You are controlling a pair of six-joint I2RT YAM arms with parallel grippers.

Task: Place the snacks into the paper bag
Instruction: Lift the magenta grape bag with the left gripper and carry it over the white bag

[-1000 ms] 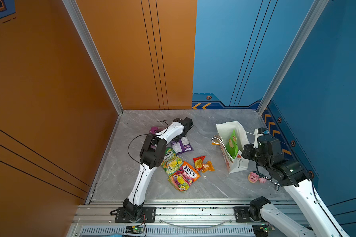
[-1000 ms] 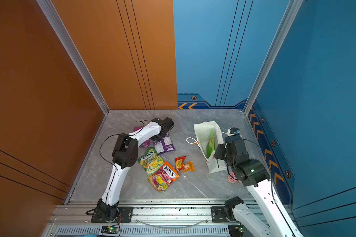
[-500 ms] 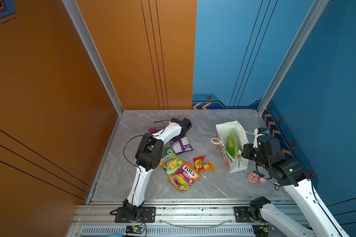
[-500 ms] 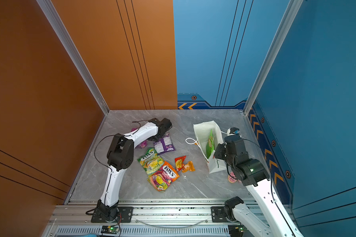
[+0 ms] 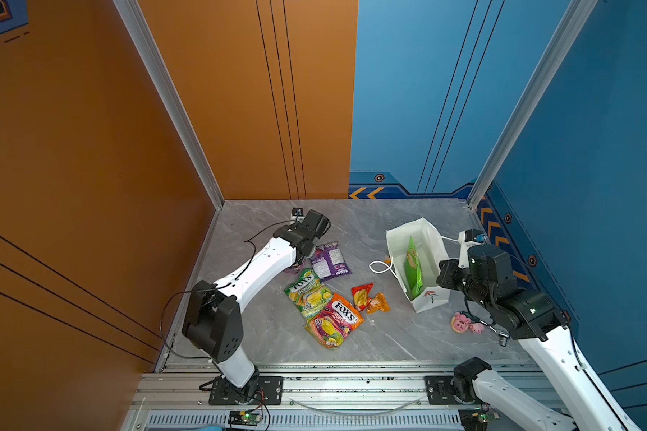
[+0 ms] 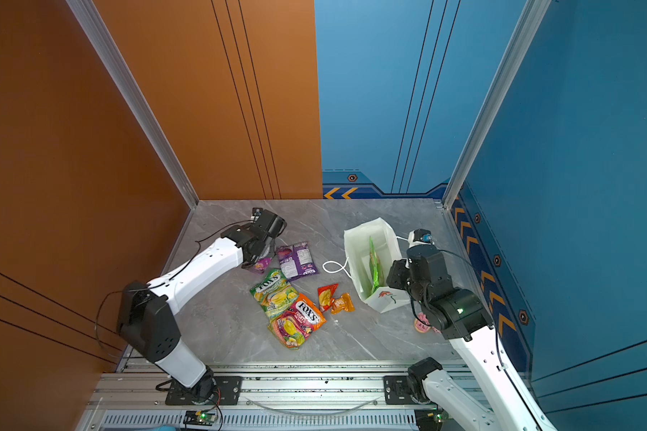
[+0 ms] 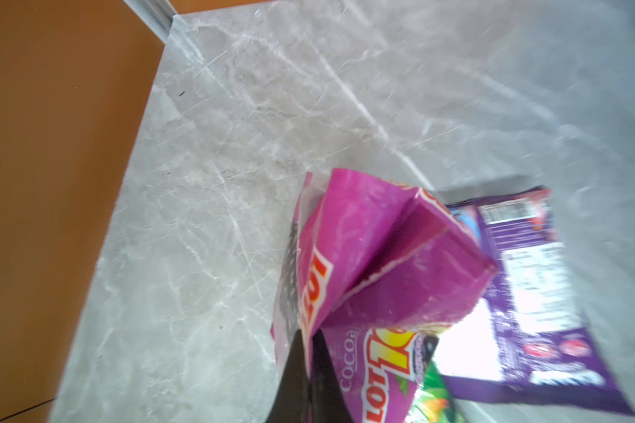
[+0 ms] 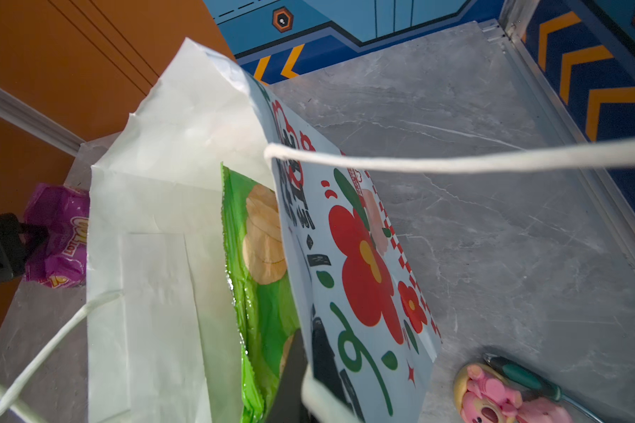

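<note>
Nearest the front rail, an orange FOX'S packet (image 5: 335,321) is seen lying flat on the grey marbled tabletop (image 5: 370,347), overlapping the near end of a green FOX'S packet (image 5: 309,293). Just to their right, a small red packet (image 5: 361,296) and a small orange packet (image 5: 378,303) are found touching each other. Further right, close to the right arm, two pink pig toys (image 5: 462,321) are set beside a green-handled tool (image 8: 528,379).

The paper bag (image 5: 432,298) is stood upright with its mouth open on the right half of the tabletop, between the small packets and the right arm. Its flower-printed wall is pinched near the rim by the right hand (image 8: 308,329). One finger is placed inside the bag and the other outside against the print, and both are pressed together on the paper. A large green packet (image 5: 412,268) is contained in the bag, standing on edge against that same wall. One cord handle (image 5: 380,266) is draped onto the tabletop at the bag's left side. The other cord handle (image 8: 455,161) is seen stretched across the right wrist view.

Further back on the left, a purple packet (image 5: 330,259) is laid label side up, just beyond the green FOX'S packet. Just beside it, a folded magenta packet (image 7: 382,256) is gripped at one edge by the left hand (image 7: 308,335), whose fingers are closed tight on the foil. Whether the packet's lower end touches the tabletop cannot be told.
</note>
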